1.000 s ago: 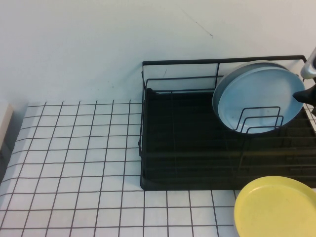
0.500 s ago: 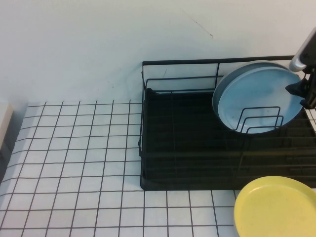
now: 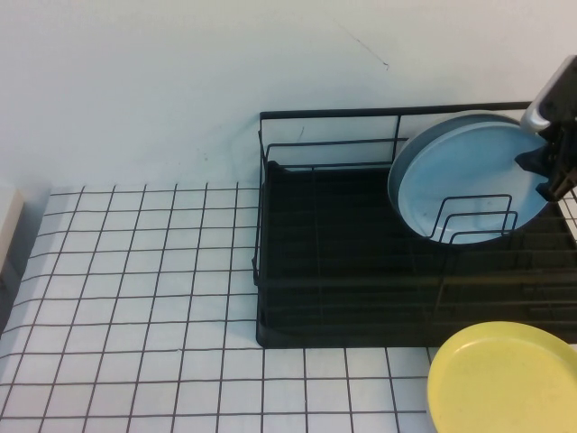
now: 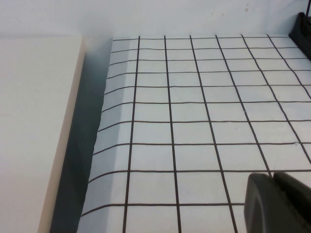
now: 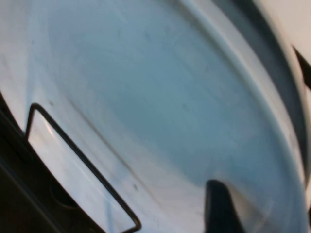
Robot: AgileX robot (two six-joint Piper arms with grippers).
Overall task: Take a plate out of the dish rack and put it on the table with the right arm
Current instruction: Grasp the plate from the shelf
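Observation:
The light-blue plate (image 3: 469, 176) stands on edge in the back right of the black dish rack (image 3: 361, 114), leaning behind wire loop dividers (image 3: 473, 216). My right gripper (image 3: 539, 173) is at the plate's right rim, open, with one black finger in front of the plate's face. In the right wrist view the plate (image 5: 146, 97) fills the picture, one finger (image 5: 218, 208) lies over its face, and a wire loop (image 5: 77, 155) crosses it. My left gripper (image 4: 279, 201) is shut and empty, low over the gridded table (image 4: 194, 111), out of the high view.
A yellow plate (image 3: 505, 379) lies on the table (image 3: 135, 298) in front of the rack's right end. An off-white flat slab (image 4: 34, 121) borders the table's left edge. The rack's corner (image 4: 302, 26) shows in the left wrist view. A white wall stands behind.
My right gripper has moved in from the right edge, leftwards onto the plate's right rim. The plate and the left gripper have not moved.

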